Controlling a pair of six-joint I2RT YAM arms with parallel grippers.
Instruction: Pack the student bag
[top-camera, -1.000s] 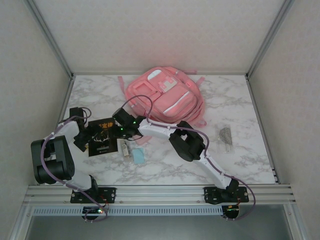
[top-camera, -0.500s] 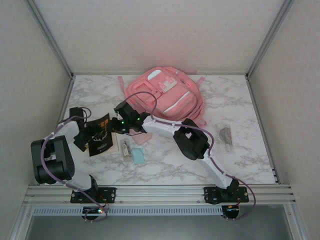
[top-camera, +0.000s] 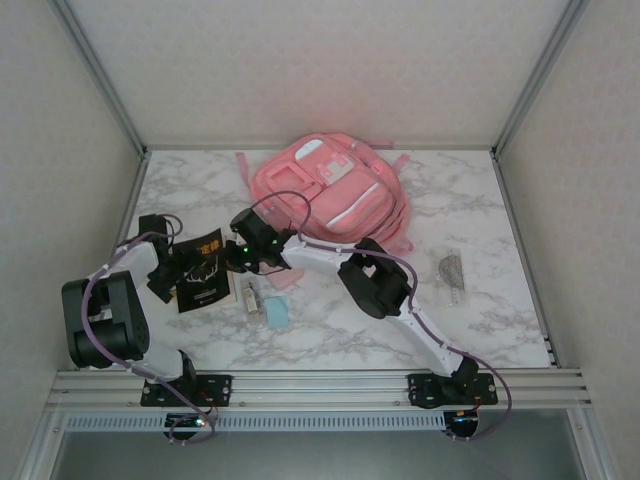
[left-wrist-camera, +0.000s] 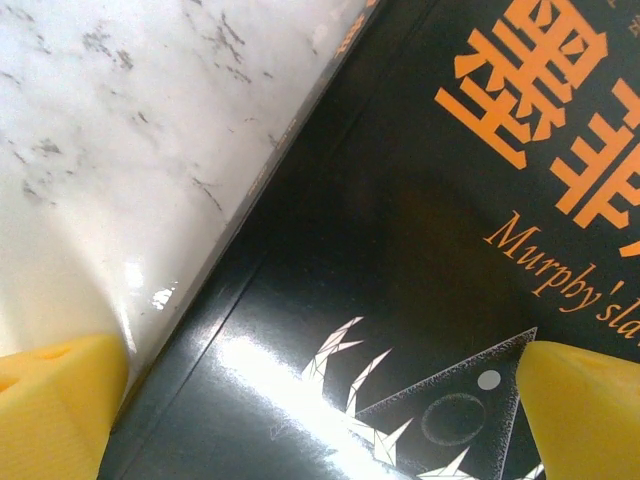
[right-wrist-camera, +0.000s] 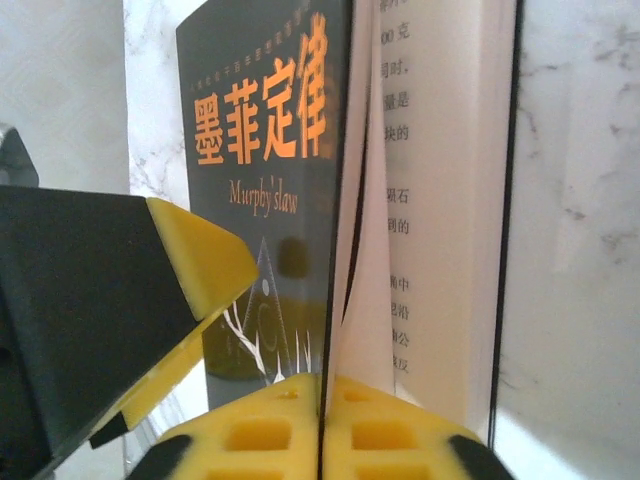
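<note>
Student bag (top-camera: 330, 190) lies at 12 o'clock, its inside hidden. At 9 o'clock the right claw (right-wrist-camera: 320, 410) pinches the cover of the black book (right-wrist-camera: 260, 200); the left claw (left-wrist-camera: 320, 400) is wide open over it.

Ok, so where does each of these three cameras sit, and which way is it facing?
Top external: above and behind the arm bases, facing down on the table, student bag, black book; both arms show.
Left wrist: on the left arm, close above the book cover; left gripper open.
Right wrist: on the right arm, facing along the book; right gripper shut on its cover.
Shared: every view has the book.
</note>
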